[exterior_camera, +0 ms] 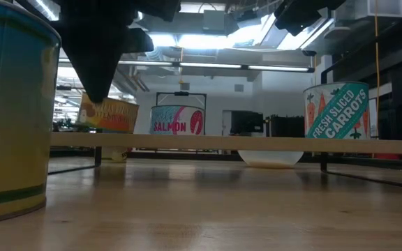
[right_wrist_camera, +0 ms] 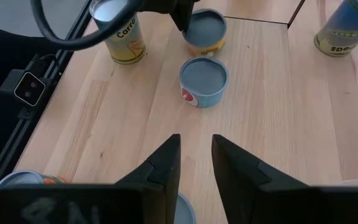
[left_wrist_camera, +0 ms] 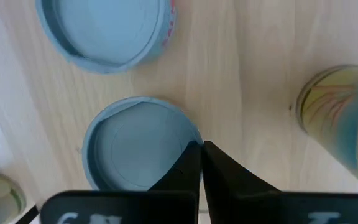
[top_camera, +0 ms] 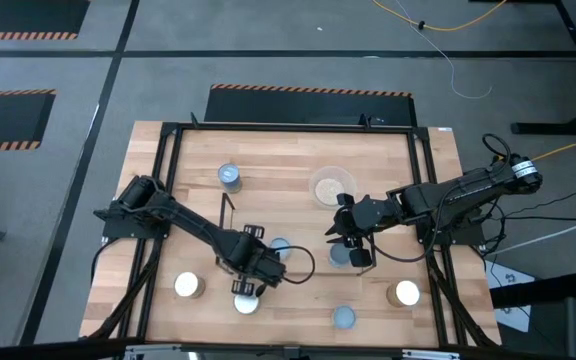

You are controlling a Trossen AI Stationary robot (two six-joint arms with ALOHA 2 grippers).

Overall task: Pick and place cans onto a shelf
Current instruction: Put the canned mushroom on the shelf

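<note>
Left gripper (left_wrist_camera: 201, 163) sits clenched empty over your blue-topped can (left_wrist_camera: 135, 146); right gripper (right_wrist_camera: 196, 163) hangs parted, grasping nothing.

Pale blue-topped cans (right_wrist_camera: 203, 81) on tan wood table (right_wrist_camera: 278, 124); teal carrot-labelled can (exterior_camera: 337, 111), black pincers
</note>
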